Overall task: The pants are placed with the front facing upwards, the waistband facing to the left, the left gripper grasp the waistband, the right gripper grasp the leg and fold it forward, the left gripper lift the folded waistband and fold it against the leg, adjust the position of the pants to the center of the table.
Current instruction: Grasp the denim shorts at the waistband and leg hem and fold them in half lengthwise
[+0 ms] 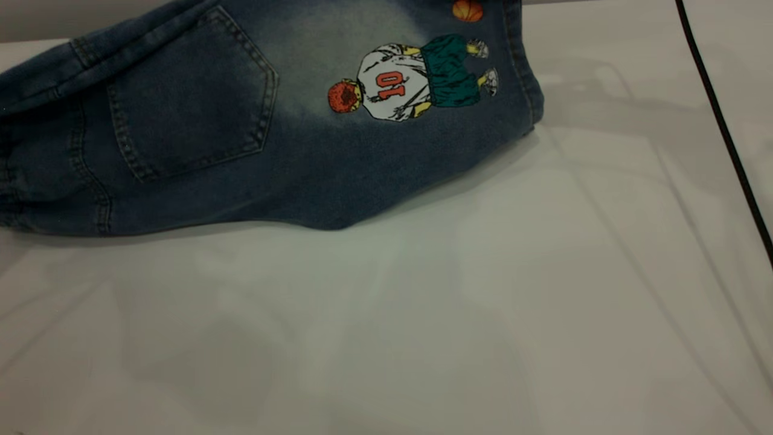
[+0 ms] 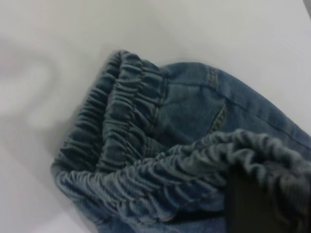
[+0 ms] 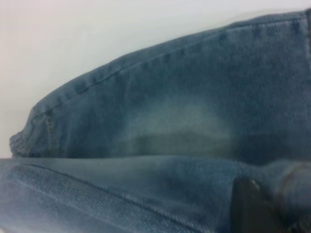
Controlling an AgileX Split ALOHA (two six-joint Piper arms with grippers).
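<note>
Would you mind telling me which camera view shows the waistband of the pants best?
The left wrist view: the gathered waistband spans much of the picture, its ruched folds plain, with a dark gripper part at one corner. The exterior view shows only the pocket side of the pants, with a little ruching at the left edge. The right wrist view shows mostly a faded leg panel.

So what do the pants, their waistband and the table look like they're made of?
The pants look like blue denim: a woven twill grain, tan topstitching and faded pale patches. The waistband seems to be the same denim gathered over elastic, judging by its tight ruching. The table appears to be a smooth white laminate or plastic with a faint sheen; which one is unclear.
</note>
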